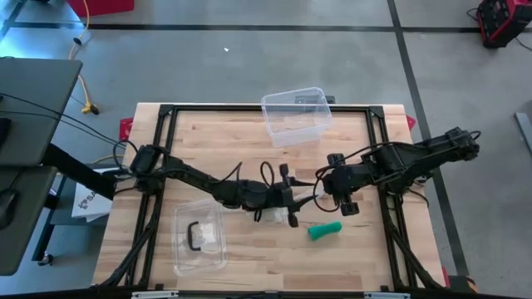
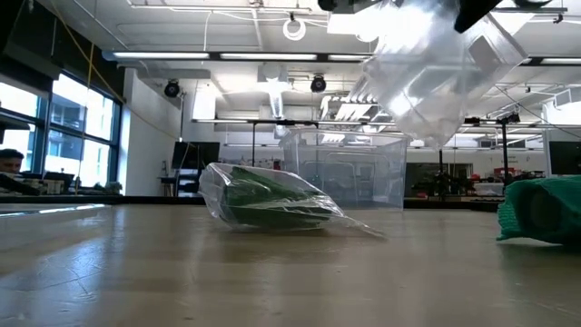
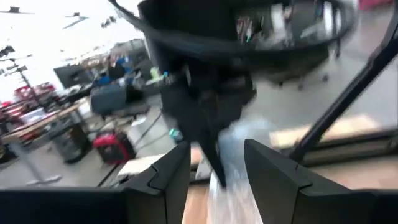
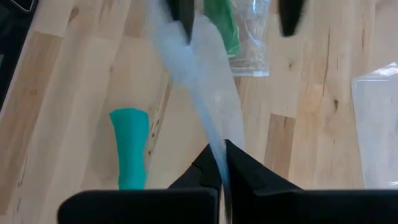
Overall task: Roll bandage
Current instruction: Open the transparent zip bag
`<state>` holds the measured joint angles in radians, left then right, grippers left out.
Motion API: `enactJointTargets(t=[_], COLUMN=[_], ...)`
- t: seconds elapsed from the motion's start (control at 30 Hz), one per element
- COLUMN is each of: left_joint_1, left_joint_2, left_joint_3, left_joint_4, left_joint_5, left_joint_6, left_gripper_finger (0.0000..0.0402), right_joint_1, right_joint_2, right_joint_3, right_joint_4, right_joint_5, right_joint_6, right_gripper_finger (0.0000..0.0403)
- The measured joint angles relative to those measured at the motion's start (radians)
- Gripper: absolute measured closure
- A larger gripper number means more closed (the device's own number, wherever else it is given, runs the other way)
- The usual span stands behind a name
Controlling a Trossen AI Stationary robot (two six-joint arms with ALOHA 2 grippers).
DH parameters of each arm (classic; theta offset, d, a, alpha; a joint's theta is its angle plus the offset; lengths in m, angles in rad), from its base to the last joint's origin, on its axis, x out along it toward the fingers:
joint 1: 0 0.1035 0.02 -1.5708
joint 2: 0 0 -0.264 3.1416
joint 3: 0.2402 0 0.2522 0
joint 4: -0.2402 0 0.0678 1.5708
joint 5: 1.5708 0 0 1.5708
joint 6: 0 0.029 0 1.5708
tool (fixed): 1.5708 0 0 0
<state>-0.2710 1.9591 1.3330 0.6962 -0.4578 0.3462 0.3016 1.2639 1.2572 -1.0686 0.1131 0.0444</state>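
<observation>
A clear plastic wrapper (image 4: 199, 68) hangs in the air between my two grippers and shows high up in the low view (image 2: 436, 64). My right gripper (image 4: 222, 155) is shut on one end of it. My left gripper (image 3: 217, 177) is open, with a finger on each side of the wrapper's other end (image 3: 233, 155). The teal bandage (image 1: 324, 230) lies on its side on the table just near of the grippers (image 4: 129, 149). A second clear bag with something green inside (image 2: 263, 200) rests on the table below the left gripper. My right gripper pinches one end of the clear wrapper (image 4: 217, 144) between its two fingertips, slanting down from the table's right side. The wrapper is lifted clear of the table and runs away from the fingers toward the left gripper. My left gripper: I cannot tell whether its fingers touch the wrapper.
A clear plastic box (image 1: 296, 115) stands at the table's far edge. A clear tray (image 1: 199, 237) with a dark clip in it lies at the near left. Black frame rails (image 1: 158, 166) run along the table's sides.
</observation>
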Motion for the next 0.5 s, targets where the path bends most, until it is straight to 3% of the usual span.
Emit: enactJointTargets(t=[0.2, 0.5], left_joint_1=[-0.041, -0.004], left_joint_2=[-0.062, -0.053], left_joint_3=[0.0, 0.0], left_joint_4=[-0.12, -0.1], left_joint_5=[-0.09, -0.049], left_joint_6=[0.006, -0.111], left_gripper_finger=[0.0249, 0.0232], right_joint_1=[0.0, 0.0], right_joint_2=[-0.009, -0.009], right_joint_3=[0.0, 0.0], right_joint_4=[-0.024, -0.004], right_joint_5=[-0.001, -0.001], right_joint_6=[0.023, 0.026], right_gripper_finger=[0.0403, 0.0403])
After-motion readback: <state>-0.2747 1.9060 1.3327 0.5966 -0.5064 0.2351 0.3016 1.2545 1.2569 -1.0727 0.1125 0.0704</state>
